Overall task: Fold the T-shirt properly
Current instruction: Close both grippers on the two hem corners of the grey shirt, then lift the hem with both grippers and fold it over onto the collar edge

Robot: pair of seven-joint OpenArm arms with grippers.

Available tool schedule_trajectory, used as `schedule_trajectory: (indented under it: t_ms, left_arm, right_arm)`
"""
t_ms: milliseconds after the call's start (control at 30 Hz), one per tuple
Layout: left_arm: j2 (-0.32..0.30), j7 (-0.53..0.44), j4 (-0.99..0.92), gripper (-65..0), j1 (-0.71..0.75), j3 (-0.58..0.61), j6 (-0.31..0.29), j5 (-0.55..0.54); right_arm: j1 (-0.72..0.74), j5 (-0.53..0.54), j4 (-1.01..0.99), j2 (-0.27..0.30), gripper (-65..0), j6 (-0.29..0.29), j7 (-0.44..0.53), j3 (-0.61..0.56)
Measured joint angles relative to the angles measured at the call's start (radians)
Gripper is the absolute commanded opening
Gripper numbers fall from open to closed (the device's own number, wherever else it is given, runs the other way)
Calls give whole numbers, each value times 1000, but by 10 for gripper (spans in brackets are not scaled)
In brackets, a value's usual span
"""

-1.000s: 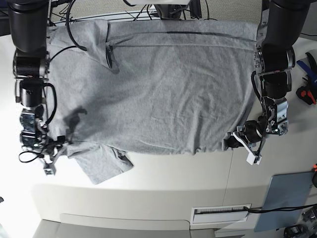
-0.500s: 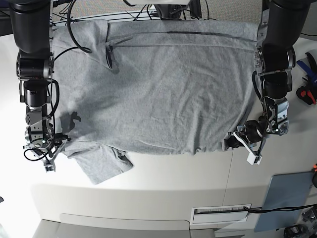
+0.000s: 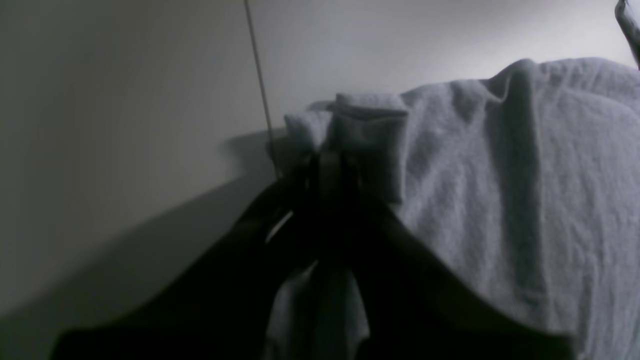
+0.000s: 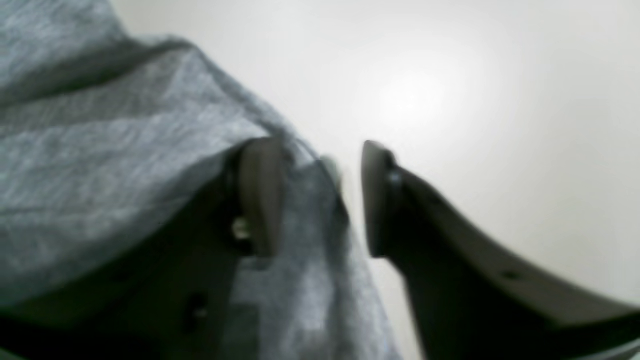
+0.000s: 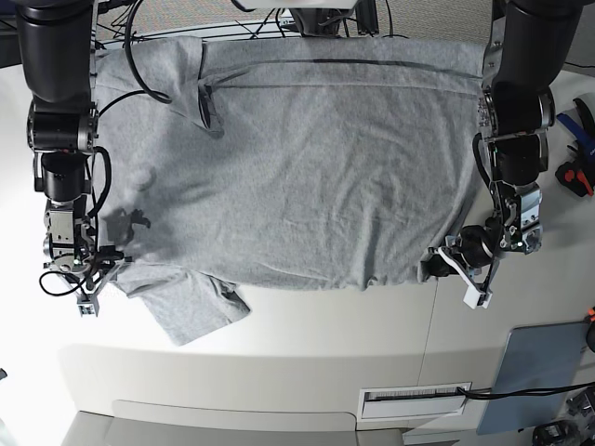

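Base view shows the grey T-shirt [image 5: 316,158] spread flat across the counter [image 5: 307,325]. Left gripper [image 3: 330,165] pinches its hem corner; right gripper [image 4: 315,200], jaws half apart, straddles the sleeve edge. Soft, limp cloth, best held at corners.

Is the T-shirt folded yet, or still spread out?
Spread, not folded. The T-shirt lies flat across the table, one sleeve sticking out; only its far edge looks turned over.
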Motion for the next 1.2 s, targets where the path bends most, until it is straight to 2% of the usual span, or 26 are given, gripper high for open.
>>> schedule_trajectory:
  t_ms: [100, 233, 400, 467, 567, 800, 900, 1200]
  left_arm:
    - [0, 0, 0, -650, 0, 0, 0, 0]
    - [0, 0, 0, -650, 0, 0, 0, 0]
    - [0, -5, 0, -650, 0, 0, 0, 0]
    - [-2, -18, 0, -650, 0, 0, 0, 3]
    - [-3, -27, 14, -650, 4, 0, 68, 4]
    - [-42, 29, 120, -650, 12, 0, 65, 10]
    - [-60, 76, 195, -650, 32, 1, 64, -84]
    - [-99, 108, 419, -650, 214, 1, 62, -133]
  right_arm:
    - [-5, 6, 1, -3, -580, -27, -3, 0]
    - [-26, -68, 5, -5, -650, -45, 34, 0]
    - [-54, -100, 22, -5, -650, -115, 86, 0]
    - [-77, -119, 67, -5, -650, -143, 66, 0]
    - [-127, -123, 179, -6, -650, -181, 0, 0]
    - [-233, -178, 475, -6, -650, -259, -66, -3]
    - [-273, -183, 562, 1, -650, -276, -100, -3]
    - [-394, -192, 808, 75, -650, -280, -197, -6]
